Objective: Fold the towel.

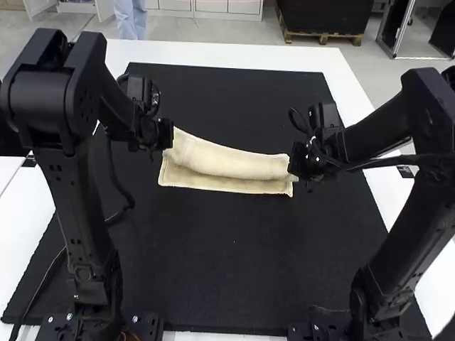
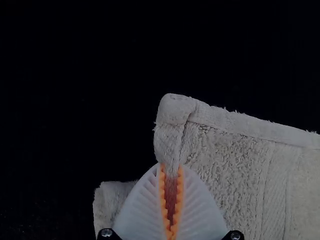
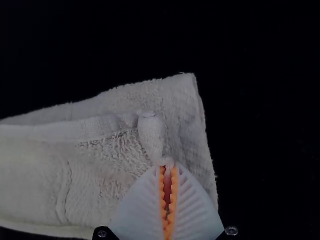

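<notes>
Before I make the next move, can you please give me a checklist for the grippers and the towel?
1. Left gripper shut on a corner of the towel: ok.
2. Right gripper shut on another corner: ok.
3. Towel within the edges of the black mat: ok.
4. Edges of both layers lined up: not ok, a strip of the lower layer sticks out.
5. Upper layer lying flat: not ok, it bulges.
6. Held corners touching the lower layer: cannot tell.

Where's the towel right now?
In the high view, the towel lies partly folded across the middle of the black mat, its two ends held between the left gripper and the right gripper.
</notes>
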Controlling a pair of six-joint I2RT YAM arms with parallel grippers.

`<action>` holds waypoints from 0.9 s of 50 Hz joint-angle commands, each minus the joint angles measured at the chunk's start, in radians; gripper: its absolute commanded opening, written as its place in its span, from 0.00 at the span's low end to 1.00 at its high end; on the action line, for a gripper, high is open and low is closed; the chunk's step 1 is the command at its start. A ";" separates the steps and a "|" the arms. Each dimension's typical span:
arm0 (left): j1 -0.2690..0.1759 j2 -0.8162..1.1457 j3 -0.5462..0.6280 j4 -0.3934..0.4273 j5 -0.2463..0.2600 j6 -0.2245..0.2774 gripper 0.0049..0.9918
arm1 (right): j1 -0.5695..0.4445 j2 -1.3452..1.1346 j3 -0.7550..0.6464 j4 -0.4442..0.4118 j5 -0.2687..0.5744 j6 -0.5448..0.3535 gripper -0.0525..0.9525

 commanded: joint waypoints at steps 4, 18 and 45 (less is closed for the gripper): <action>-0.001 0.041 -0.009 0.017 -0.010 -0.008 0.02 | -0.015 0.019 0.000 0.026 0.023 -0.007 0.05; 0.016 0.058 -0.009 0.033 -0.011 -0.012 0.02 | -0.026 0.059 0.000 0.052 0.022 -0.016 0.05; 0.034 0.058 -0.027 0.028 -0.010 -0.006 0.02 | -0.029 0.119 0.003 0.105 0.022 -0.029 0.05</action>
